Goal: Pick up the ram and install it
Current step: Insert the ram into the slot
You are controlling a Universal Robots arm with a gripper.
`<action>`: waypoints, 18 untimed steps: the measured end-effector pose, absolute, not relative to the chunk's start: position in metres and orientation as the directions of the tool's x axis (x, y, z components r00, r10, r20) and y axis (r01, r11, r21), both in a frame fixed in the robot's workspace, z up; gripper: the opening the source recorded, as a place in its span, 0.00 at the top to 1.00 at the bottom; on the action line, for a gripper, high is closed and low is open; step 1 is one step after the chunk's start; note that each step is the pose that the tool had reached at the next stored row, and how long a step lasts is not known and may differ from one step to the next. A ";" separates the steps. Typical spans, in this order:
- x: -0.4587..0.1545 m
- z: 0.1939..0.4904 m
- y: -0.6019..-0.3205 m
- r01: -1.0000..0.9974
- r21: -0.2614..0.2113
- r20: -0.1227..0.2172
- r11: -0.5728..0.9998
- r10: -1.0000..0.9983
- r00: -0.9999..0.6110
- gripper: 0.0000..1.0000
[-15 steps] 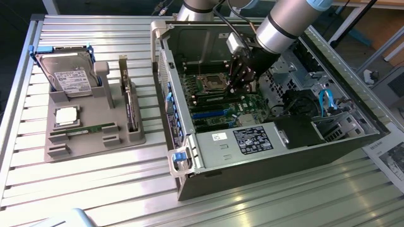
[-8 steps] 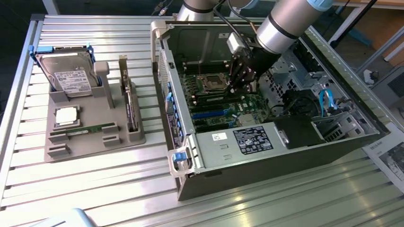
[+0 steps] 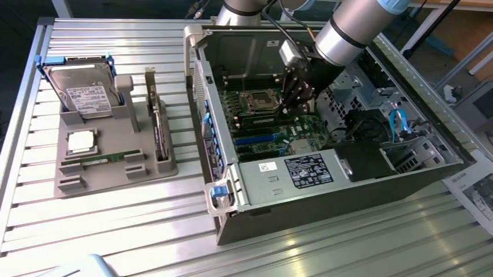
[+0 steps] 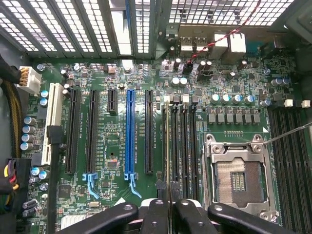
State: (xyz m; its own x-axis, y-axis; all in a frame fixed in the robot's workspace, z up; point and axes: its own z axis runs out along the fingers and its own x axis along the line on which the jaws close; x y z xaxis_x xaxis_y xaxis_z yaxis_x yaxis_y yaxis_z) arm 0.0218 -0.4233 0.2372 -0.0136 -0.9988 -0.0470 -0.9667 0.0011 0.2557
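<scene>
Seating the ram (image 4: 167, 146) well is judged to depend on alignment. The stick should be kept upright and parallel to the memory slots (image 4: 181, 141) and centred over one slot along its whole length, with its notch matched to the slot's key. It should then be pressed straight down with even force at both ends, so that it is neither tilted nor jammed. The slot's end latches could block it if they are not open; their state cannot be made out.

In the wrist view the pincer (image 4: 169, 208) is seen almost fully closed. Its dark fingers (image 4: 155, 214) are pinched on the thin stick, which is viewed edge-on as a pale line running away from the fingertips. The ram is thus held between the fingers and reaches beyond them. It hangs over, or just beside, the slot farthest from the processor socket (image 4: 237, 175). Whether the slot is touched cannot be told.

In the exterior view the pincer (image 3: 297, 92) is found in the upper middle of the frame, inside the open computer case (image 3: 262, 208) and above the motherboard (image 3: 269, 124). A second stick (image 3: 100, 159) is seen lying in the grey tray (image 3: 115, 179) on the table (image 3: 154, 231) at the frame's lower left, well apart from the pincer.
</scene>
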 end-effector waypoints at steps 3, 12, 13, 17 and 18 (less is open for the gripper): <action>0.023 0.238 -0.423 -0.966 0.259 -0.047 0.001 -0.999 -0.014 0.88; 0.027 0.243 -0.423 -0.959 0.283 -0.047 0.001 -0.999 -0.015 0.88; 0.028 0.244 -0.423 -0.957 0.289 -0.047 0.001 -0.999 -0.015 0.88; 0.028 0.244 -0.423 -0.957 0.290 -0.046 0.001 -0.999 -0.015 0.88; 0.028 0.244 -0.423 -0.957 0.290 -0.046 0.001 -0.999 -0.015 0.88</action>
